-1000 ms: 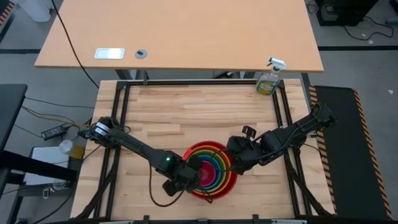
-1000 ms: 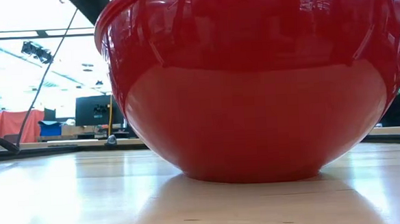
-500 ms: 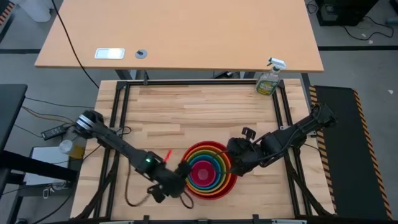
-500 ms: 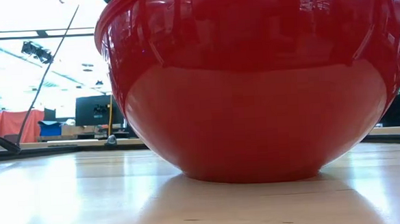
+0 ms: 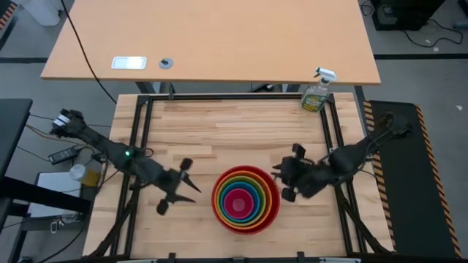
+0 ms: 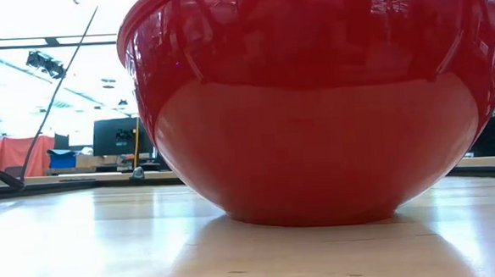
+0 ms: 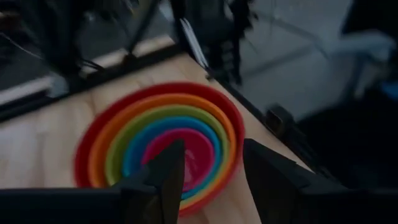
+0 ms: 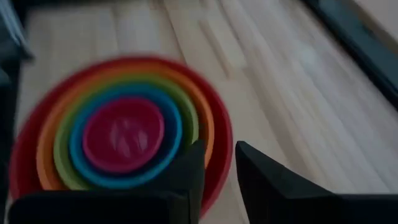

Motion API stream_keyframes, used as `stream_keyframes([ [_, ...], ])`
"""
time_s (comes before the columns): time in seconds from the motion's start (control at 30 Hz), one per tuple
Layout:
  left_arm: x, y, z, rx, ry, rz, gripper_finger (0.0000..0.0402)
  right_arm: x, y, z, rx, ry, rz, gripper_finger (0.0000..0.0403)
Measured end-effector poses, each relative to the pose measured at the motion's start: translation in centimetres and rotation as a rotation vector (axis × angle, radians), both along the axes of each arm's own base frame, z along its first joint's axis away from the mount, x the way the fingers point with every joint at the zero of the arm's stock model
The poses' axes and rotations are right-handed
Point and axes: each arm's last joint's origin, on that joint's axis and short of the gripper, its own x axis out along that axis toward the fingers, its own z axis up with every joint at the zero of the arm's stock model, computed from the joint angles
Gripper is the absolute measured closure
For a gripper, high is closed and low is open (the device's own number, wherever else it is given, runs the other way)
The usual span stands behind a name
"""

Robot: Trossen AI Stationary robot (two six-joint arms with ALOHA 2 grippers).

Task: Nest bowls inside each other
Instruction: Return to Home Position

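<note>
Several glossy bowls sit nested on the wooden table near its front edge, and the stack (image 5: 245, 199) shows in every view. The red bowl (image 6: 314, 109) is outermost and rests on its base. Inside it come orange, lime green and blue bowls, with the pink one (image 7: 186, 152) at the centre. My left gripper (image 5: 191, 179) hangs to the left of the stack, open and holding nothing (image 7: 211, 149). My right gripper (image 5: 282, 184) hangs just right of the red rim, its fingers a little apart with nothing between them (image 8: 217, 149).
A green spray bottle (image 5: 316, 95) stands at the table's far right corner. Dark frame rails (image 5: 139, 146) run along the left and right sides. A larger desk (image 5: 212, 44) lies beyond the far edge. Bare wood stretches behind the stack.
My left gripper has drawn back from the stack's left rim toward the table's left edge, rising and tipping up toward level. My right gripper has risen a little beside the red rim. The nested bowls have stayed where they were.
</note>
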Motion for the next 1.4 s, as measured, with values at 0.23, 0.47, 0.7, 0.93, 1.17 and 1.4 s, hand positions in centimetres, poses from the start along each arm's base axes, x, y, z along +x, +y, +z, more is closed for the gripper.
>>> stream_keyframes([
  [0.23, -3.8, 3.5, -3.2, -0.135, -0.137, 0.093, 0.0237, -2.5, -4.1, -3.6, 0.056, -0.275, 0.094, 0.0332],
  [0.47, -6.4, 5.6, -5.3, -0.218, -0.198, 0.170, 0.0237, -7.3, -7.6, -6.4, 0.058, -0.602, 0.084, 0.0354],
  [0.7, -8.2, 6.6, -5.9, -0.185, -0.314, 0.242, 0.0237, -10.8, -9.6, -8.5, 0.069, -0.744, 0.051, 0.0370],
  [0.93, -8.9, 6.8, -8.0, -0.114, -0.336, 0.285, 0.0237, -14.0, -10.6, -7.9, -0.036, -0.833, 0.036, 0.0382],
  [1.17, -10.2, 6.8, -7.9, -0.078, -0.417, 0.231, 0.0238, -16.8, -11.7, -8.0, -0.059, -0.888, -0.082, 0.0387],
  [1.4, -11.0, 7.1, -8.2, -0.086, -0.419, 0.218, 0.0238, -16.5, -11.8, -8.9, -0.087, -0.844, -0.149, 0.0385],
])
